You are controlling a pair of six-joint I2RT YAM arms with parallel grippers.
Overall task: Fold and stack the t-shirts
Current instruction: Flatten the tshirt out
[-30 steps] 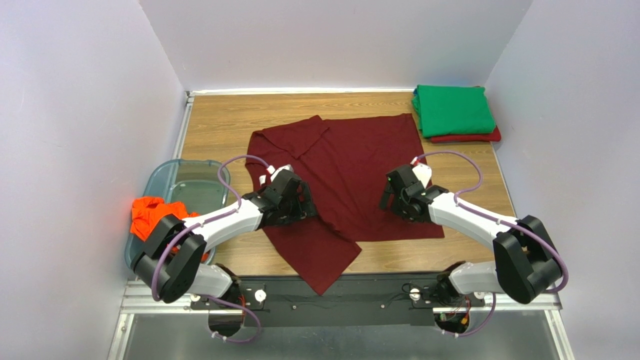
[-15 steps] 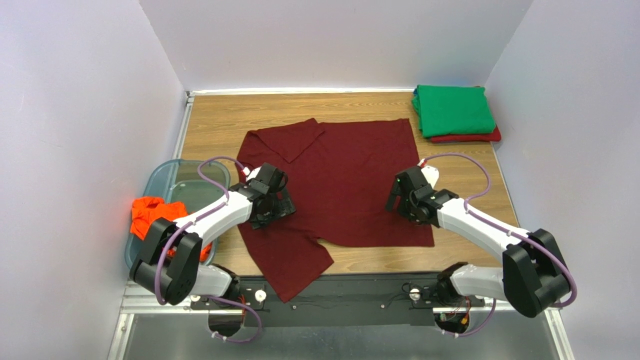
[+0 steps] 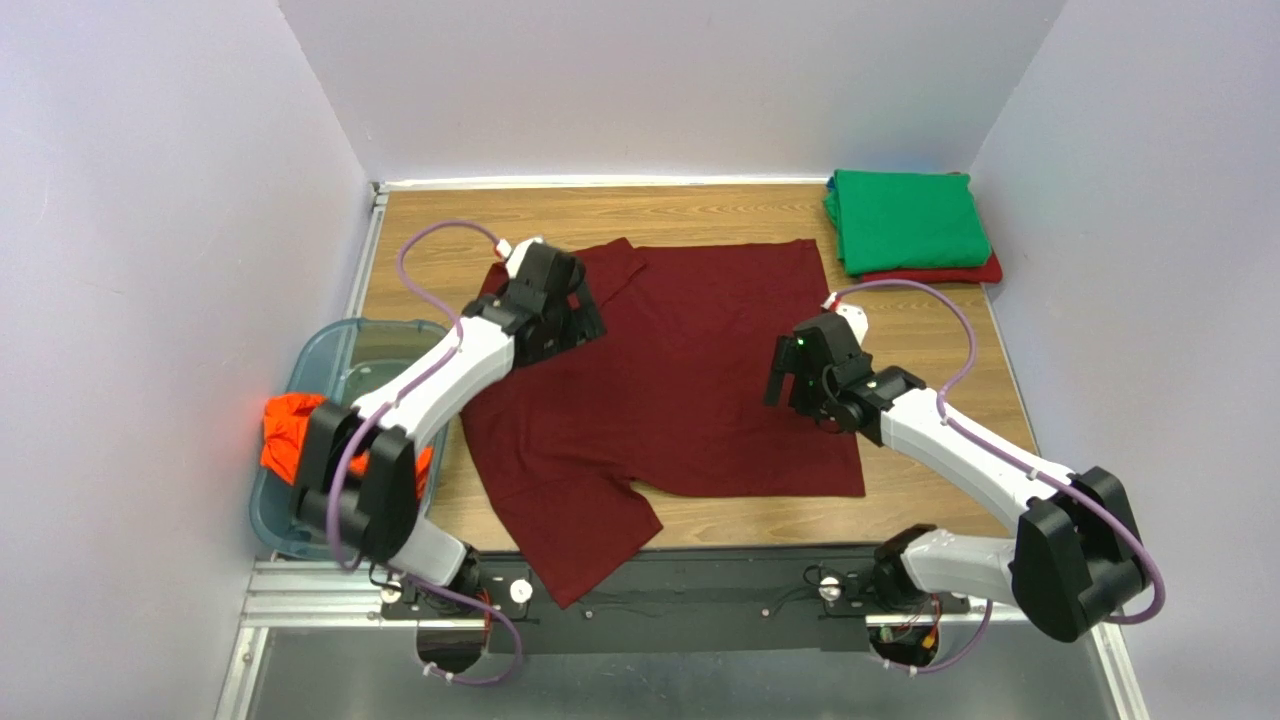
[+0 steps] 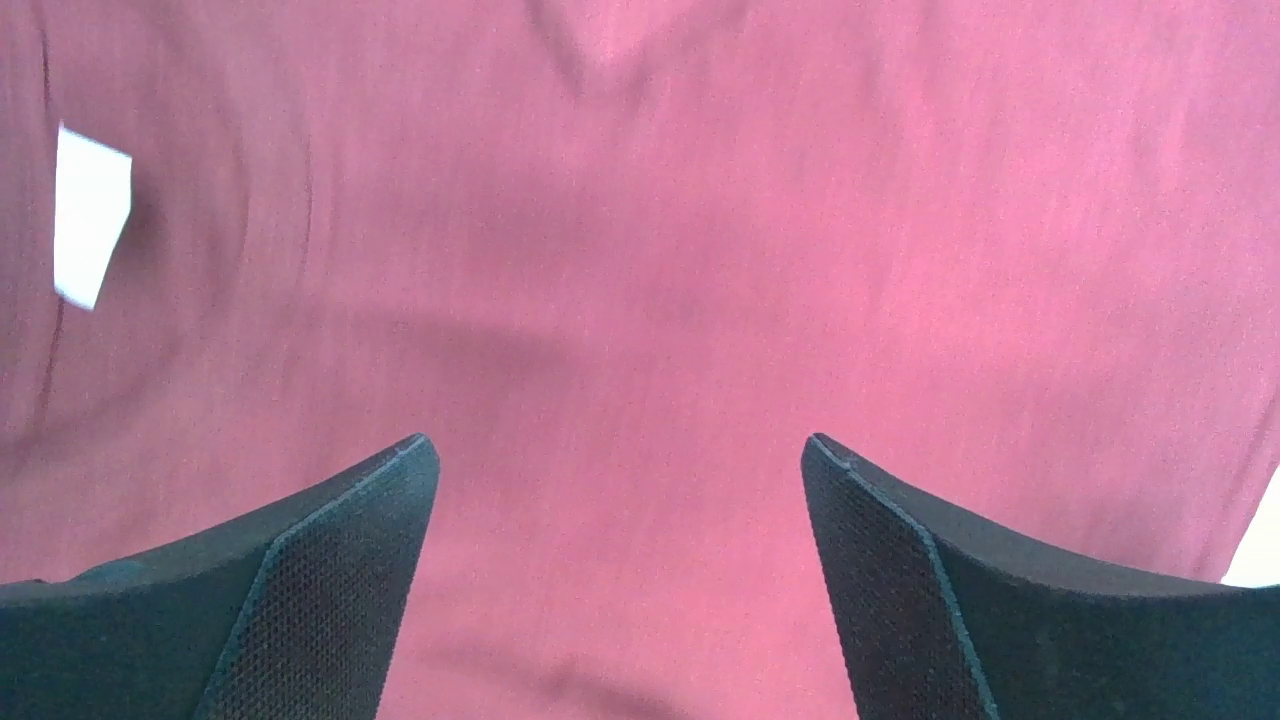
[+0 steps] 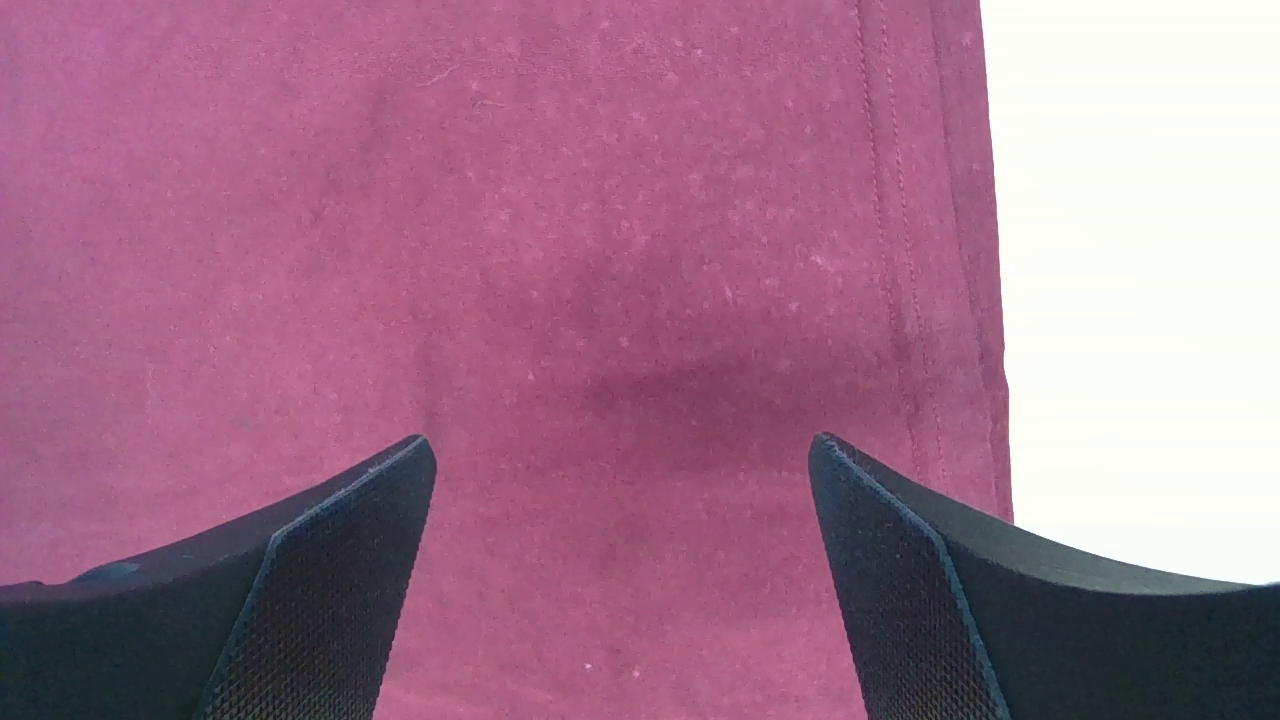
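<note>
A dark maroon t-shirt (image 3: 684, 368) lies spread on the wooden table, one sleeve at the far left and one hanging over the near edge. My left gripper (image 3: 564, 315) hovers open over its far-left part; the left wrist view shows maroon cloth (image 4: 676, 270) between the wide-apart fingers and a small white label (image 4: 90, 218). My right gripper (image 3: 800, 383) stands open over the shirt's right side; its wrist view shows the stitched hem (image 5: 917, 270) beside bright table. A folded green t-shirt (image 3: 906, 219) lies on a folded red one (image 3: 939, 276) at the far right. An orange t-shirt (image 3: 289, 428) sits in the bin.
A clear plastic bin (image 3: 361, 360) stands at the table's left edge. White walls close in the left, back and right sides. A black rail (image 3: 676, 578) with the arm bases runs along the near edge.
My left gripper has swung from the shirt's near-left part up to its far-left part. The shirt has shifted and spread leftward. My right gripper has moved slightly further up.
</note>
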